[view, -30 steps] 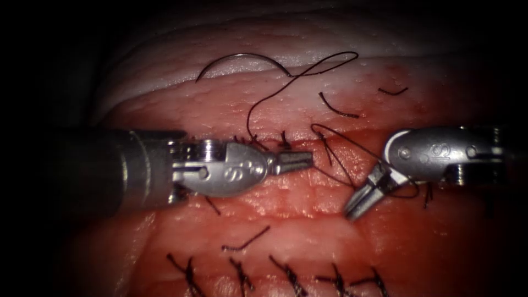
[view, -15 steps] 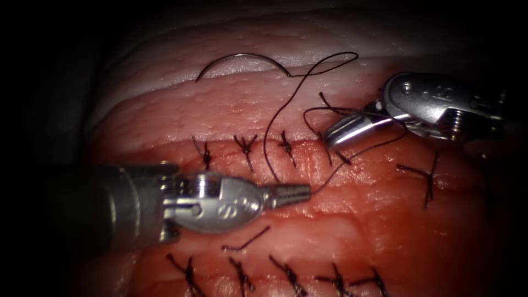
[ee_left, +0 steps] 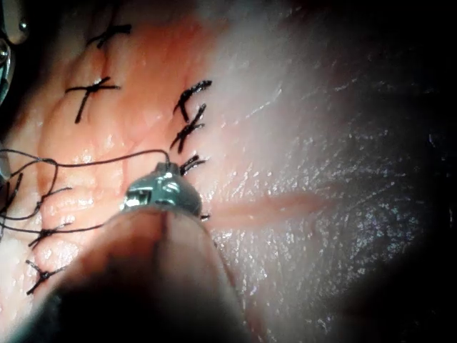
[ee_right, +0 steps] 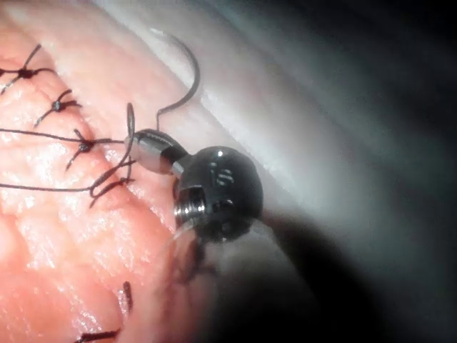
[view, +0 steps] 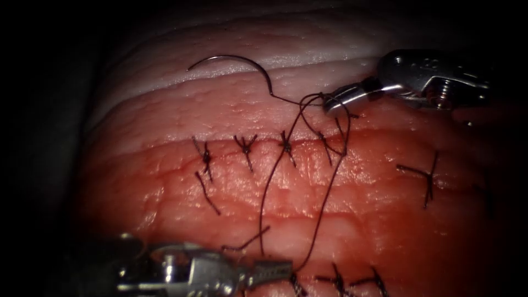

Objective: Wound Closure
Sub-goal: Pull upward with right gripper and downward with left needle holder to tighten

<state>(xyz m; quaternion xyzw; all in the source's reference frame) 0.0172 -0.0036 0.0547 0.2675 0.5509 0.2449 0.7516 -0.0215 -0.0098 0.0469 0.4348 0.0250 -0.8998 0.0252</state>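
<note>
Tools apart, thread (view: 324,187) loose between pincers.

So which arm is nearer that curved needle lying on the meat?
The right. Its tool sits beside the needle, which lies free on the tissue, holding the thread. The left tool holds thread far below.

surgical practice bench — stitched tissue (view: 341,198), needle (view: 231,63)
</note>
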